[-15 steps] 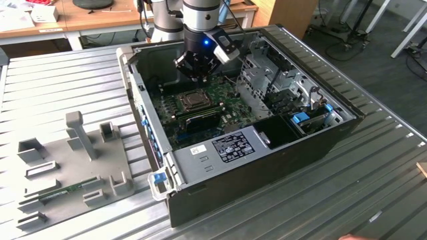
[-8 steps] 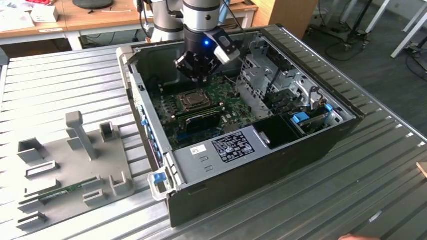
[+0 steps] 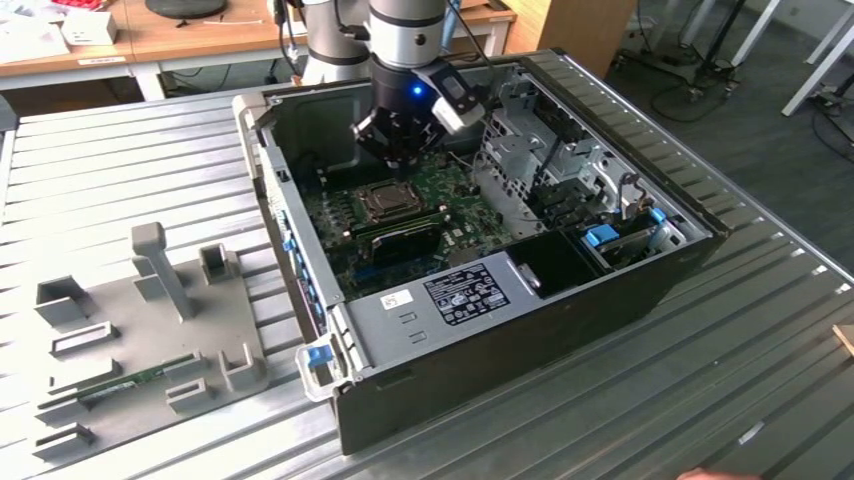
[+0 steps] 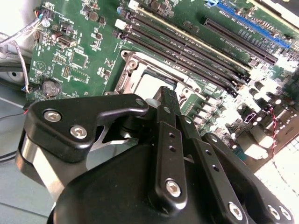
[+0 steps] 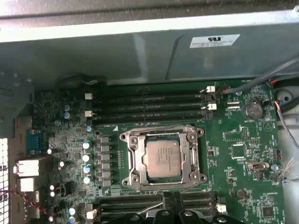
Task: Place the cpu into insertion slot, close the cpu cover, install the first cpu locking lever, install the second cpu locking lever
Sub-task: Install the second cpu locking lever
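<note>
The cpu (image 5: 162,158) lies flat in the insertion slot (image 5: 127,182) on the green board, its silver-grey top facing up. The cpu cover (image 5: 133,158) rests down around it as a silvery frame. Thin wire levers (image 5: 154,127) run along the socket's edges; I cannot tell whether they are latched. In the exterior view my gripper (image 3: 396,152) hangs inside the open computer case, just above and beside the socket (image 3: 387,200). In both wrist views the gripper (image 4: 166,95) (image 5: 174,213) is shut with nothing between its fingers, and the chip (image 4: 150,85) shows beyond its tip.
Long black memory slots (image 5: 149,107) flank the socket on two sides. The case wall (image 3: 274,180) and a metal drive cage (image 3: 534,150) hem in the board. A labelled metal box (image 3: 454,295) fills the case's near end. A grey fixture plate (image 3: 147,320) lies at the exterior view's left.
</note>
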`<state>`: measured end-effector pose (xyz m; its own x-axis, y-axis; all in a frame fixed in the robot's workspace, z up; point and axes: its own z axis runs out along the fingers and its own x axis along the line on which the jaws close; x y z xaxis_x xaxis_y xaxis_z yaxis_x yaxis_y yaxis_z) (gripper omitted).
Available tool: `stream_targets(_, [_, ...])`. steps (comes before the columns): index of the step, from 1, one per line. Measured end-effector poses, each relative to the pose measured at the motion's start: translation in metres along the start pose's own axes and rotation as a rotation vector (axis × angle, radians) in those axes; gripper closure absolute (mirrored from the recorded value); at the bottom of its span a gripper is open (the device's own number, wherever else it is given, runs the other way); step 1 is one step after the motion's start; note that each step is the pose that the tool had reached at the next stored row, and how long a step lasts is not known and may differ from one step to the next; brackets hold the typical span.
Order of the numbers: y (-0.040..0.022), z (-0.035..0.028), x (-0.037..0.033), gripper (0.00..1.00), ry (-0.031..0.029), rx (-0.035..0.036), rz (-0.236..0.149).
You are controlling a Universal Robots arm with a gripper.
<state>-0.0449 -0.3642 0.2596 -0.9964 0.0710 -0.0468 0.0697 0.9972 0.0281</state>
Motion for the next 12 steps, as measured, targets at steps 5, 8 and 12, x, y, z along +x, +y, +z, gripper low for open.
stream_targets(5, [-0.0026, -0.0001, 0.0, 0.9, 0.0001, 0.0001, 0.0])
stream_targets(8, [-0.0031, -0.0001, 0.0002, 0.9, 0.0, 0.0001, 0.0])
stream_targets(12, [-0.0036, -0.0001, 0.0007, 0.9, 0.0, 0.0008, 0.0])
